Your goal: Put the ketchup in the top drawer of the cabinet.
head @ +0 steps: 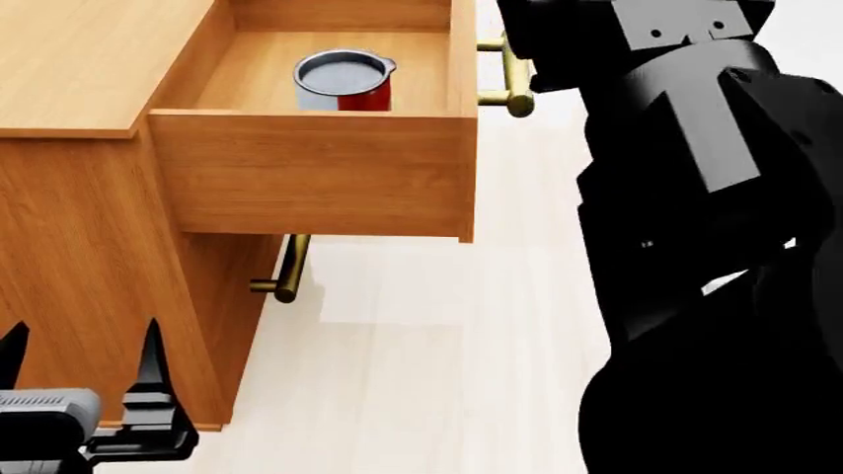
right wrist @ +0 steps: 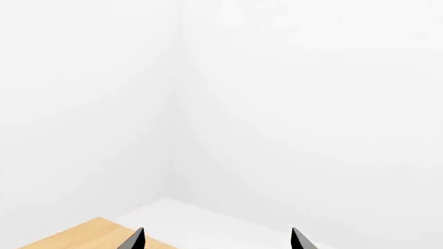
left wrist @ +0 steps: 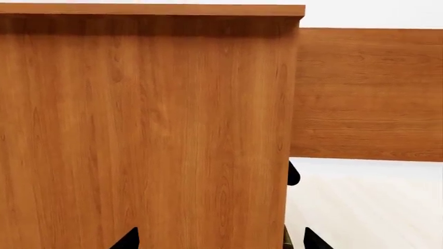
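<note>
The ketchup [head: 345, 81] stood upright inside the open top drawer [head: 316, 183] of the cabinet [head: 79, 59]. Left gripper [head: 79, 370] and right gripper [right wrist: 217, 239] were both spread, grasping nothing.

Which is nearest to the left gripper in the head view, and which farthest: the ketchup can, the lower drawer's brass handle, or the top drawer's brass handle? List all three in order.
1. Lower drawer's handle: on the cabinet front just up and right of the left gripper.
2. Ketchup can: standing in the open top drawer, above.
3. Top drawer's handle: on the pulled-out front, beside the right arm.
</note>
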Controlling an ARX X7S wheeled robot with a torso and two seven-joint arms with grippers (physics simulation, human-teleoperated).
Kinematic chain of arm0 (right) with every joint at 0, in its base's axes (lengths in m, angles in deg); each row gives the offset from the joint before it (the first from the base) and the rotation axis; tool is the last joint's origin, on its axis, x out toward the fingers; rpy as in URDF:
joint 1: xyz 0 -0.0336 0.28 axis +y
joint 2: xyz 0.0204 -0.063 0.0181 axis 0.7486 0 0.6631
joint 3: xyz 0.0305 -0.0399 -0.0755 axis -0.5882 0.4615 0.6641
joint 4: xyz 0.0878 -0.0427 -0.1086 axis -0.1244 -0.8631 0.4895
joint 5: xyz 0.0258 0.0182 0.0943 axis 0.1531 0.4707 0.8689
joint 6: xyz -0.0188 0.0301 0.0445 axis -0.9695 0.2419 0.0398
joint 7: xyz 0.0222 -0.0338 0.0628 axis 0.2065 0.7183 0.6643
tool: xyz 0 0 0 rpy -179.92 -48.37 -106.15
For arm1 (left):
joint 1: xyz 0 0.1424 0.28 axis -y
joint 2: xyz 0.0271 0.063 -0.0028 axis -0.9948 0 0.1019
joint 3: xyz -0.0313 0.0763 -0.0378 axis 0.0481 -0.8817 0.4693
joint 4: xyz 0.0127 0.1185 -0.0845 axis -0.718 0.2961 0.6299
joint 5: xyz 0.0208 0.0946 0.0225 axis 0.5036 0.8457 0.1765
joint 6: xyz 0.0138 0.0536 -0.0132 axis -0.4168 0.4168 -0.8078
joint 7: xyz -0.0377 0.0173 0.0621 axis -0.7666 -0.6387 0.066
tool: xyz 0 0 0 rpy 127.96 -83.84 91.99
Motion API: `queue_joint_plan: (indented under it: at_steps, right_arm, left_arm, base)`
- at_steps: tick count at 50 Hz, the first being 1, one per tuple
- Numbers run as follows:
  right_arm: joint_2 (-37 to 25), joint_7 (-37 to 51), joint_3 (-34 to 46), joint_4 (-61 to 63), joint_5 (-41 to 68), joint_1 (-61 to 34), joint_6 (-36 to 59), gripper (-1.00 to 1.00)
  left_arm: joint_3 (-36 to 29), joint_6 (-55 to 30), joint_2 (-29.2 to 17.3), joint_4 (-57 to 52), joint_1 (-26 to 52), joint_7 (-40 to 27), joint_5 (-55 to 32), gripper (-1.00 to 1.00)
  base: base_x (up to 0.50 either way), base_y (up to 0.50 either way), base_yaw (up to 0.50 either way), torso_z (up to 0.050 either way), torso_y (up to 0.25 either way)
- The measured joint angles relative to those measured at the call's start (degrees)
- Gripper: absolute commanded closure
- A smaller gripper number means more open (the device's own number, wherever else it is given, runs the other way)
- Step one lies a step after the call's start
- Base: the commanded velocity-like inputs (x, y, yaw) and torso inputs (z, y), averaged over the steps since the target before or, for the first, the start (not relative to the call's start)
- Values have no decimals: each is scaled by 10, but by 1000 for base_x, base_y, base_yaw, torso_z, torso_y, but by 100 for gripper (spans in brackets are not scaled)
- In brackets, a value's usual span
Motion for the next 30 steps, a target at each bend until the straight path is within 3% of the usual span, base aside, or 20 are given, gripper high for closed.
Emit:
queue_joint_plan:
  at_steps: [10,17,30]
  right_arm:
    - [-4,-12,-227,0,-237,-6,26,-100]
    - [-11,-24,-336,9,-347,0,30,-100]
    - [-85,26,-430,306,-379,126,168,-100]
  left_arm:
    - [-2,-1,-1,-2,3,-1,0,-100]
    - [-2,-5,-6,-15,3,-4,0,-100]
    - [-1,-15,-18,-56,0,-12,1,-100]
  base:
    - [0,0,0,0,0]
    - [0,0,0,0,0]
    - [0,0,0,0,0]
